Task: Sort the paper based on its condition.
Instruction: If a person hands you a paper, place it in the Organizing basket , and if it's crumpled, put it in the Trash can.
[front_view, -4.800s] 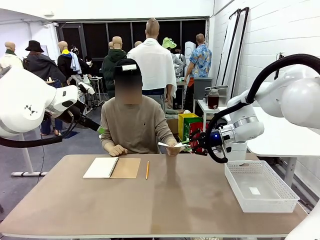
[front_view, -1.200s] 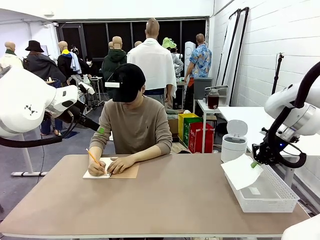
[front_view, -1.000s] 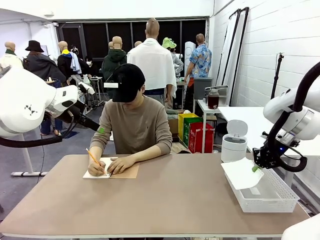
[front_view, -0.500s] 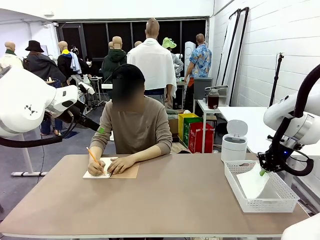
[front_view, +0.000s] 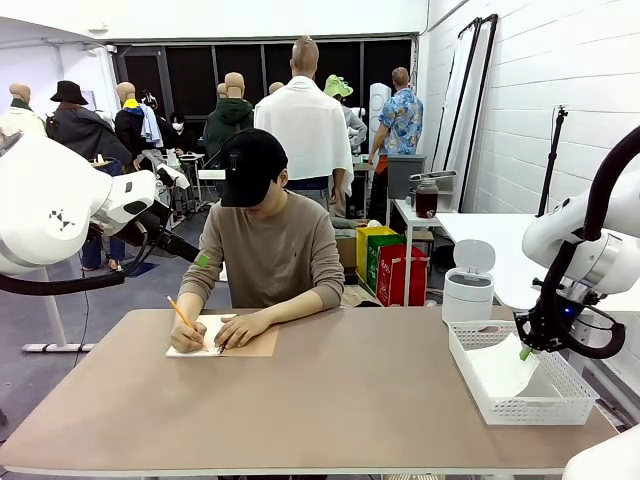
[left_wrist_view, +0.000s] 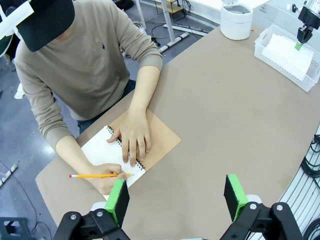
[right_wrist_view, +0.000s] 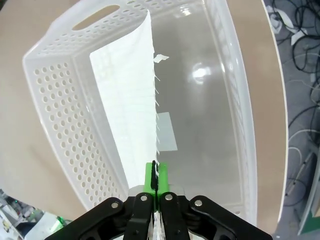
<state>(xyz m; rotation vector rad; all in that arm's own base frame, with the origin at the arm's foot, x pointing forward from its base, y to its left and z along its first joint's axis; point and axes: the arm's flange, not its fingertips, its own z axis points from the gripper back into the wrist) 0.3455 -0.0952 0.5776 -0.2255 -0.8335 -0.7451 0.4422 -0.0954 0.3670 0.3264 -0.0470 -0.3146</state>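
Observation:
A flat white sheet of paper (right_wrist_view: 127, 105) with a torn perforated edge hangs inside the white lattice basket (right_wrist_view: 52, 95), pinched at its near corner by my right gripper (right_wrist_view: 156, 176), which is shut on it. From the front, the right gripper (front_view: 527, 349) sits just above the basket (front_view: 480, 385) at the table's right end, the paper (front_view: 500, 365) sloping down into it. My left gripper (left_wrist_view: 175, 195) stands open high over the table with nothing between its green pads. The person writes with a pencil (left_wrist_view: 97, 175) on the spiral notebook (left_wrist_view: 102, 150).
A small label lies on the basket floor (right_wrist_view: 167, 132). The person's hands (front_view: 240, 328) rest on the notebook (front_view: 225, 338) at the far left of the table (front_view: 330, 400). A white lidded bin (front_view: 467, 285) stands on the table's back right corner.
My right gripper has carried the paper from the person's hand rightward and down into the basket. The person keeps writing; my left arm has not moved.

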